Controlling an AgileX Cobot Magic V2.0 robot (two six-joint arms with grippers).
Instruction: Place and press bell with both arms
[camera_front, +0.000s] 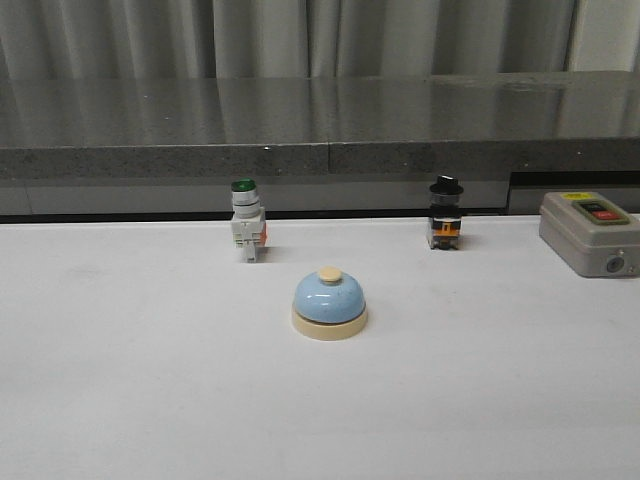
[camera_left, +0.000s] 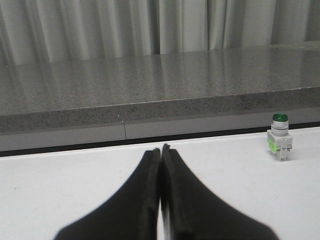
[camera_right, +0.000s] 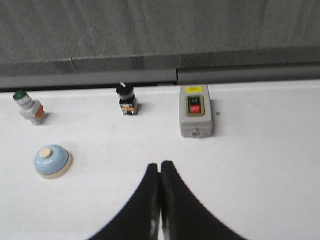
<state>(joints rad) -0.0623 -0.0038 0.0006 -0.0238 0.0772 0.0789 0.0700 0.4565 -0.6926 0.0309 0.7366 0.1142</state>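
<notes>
The light-blue bell (camera_front: 330, 303) with its cream base and cream button stands upright on the white table, near the middle. It also shows in the right wrist view (camera_right: 52, 161), well off to one side of my right gripper (camera_right: 160, 164), which is shut and empty above bare table. My left gripper (camera_left: 160, 148) is shut and empty too, well above the table; the bell is out of its view. Neither arm shows in the front view.
A green-capped white push-button switch (camera_front: 246, 221) stands behind the bell to the left. A black-knobbed switch (camera_front: 445, 213) stands back right. A grey box with red and black buttons (camera_front: 592, 233) sits at the far right. A grey stone ledge (camera_front: 320, 130) borders the table's back.
</notes>
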